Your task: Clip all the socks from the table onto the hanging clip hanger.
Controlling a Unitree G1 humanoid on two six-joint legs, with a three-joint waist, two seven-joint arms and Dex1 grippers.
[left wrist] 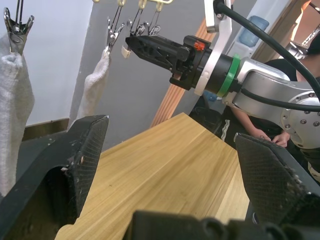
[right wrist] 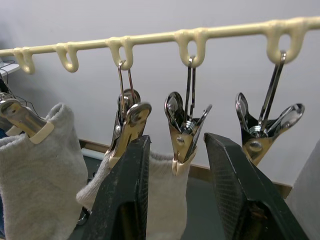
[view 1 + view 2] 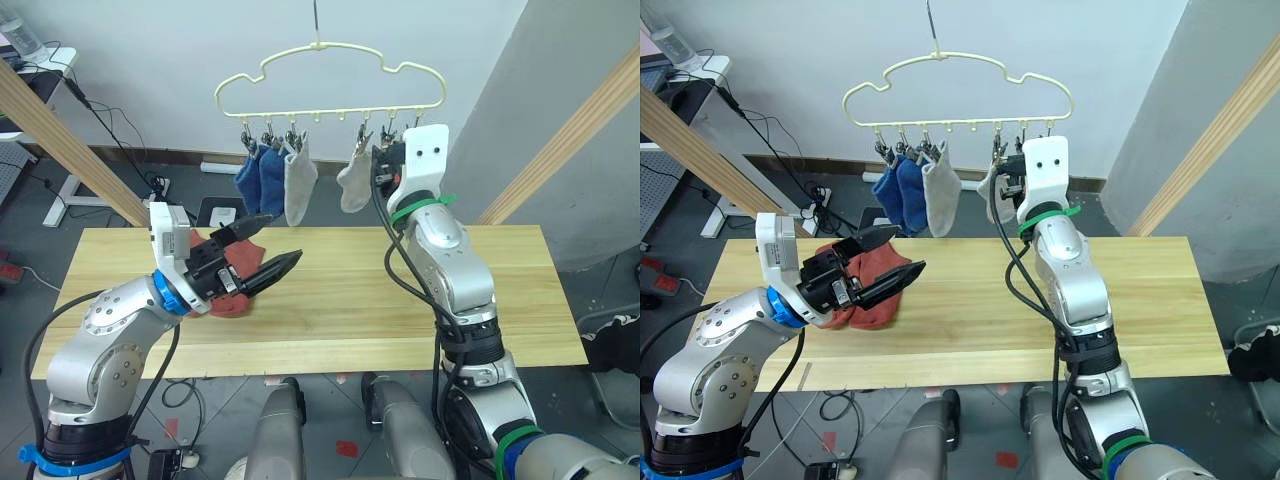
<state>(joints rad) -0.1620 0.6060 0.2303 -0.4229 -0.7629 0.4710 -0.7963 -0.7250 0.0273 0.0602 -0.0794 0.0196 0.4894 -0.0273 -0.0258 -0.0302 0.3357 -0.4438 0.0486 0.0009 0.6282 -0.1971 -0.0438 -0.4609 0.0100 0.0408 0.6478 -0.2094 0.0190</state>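
On the near left, the left gripper [image 3: 268, 250] is hovering well above the table with the rust-red socks [image 3: 228, 285], its two black fingers spread wide with nothing between them, which looks like a stance for coming down on the next sock. Those socks are lying bunched in one heap on the left part of the table [image 3: 400, 330]; going by the pairs already hung there are probably two, though the heap is too crumpled to separate them. Farther back, the right gripper [image 2: 172, 192] is reaching up to the bottom bar of the clip hanger [image 3: 330, 80], its fingers parted on either side of one metal clip [image 2: 184, 132] and not squeezing it, apparently placed there either to press a clip open or to let go after a sock is fastened. Hanging from the bar are four socks: two blue socks [image 3: 258, 175] on the left, then a light grey sock [image 3: 298, 185], and a second grey sock [image 3: 354, 185] right of centre beside the gripper. In the right wrist view at least two clips toward the right end are hanging empty, seemingly kept free for the red pair.
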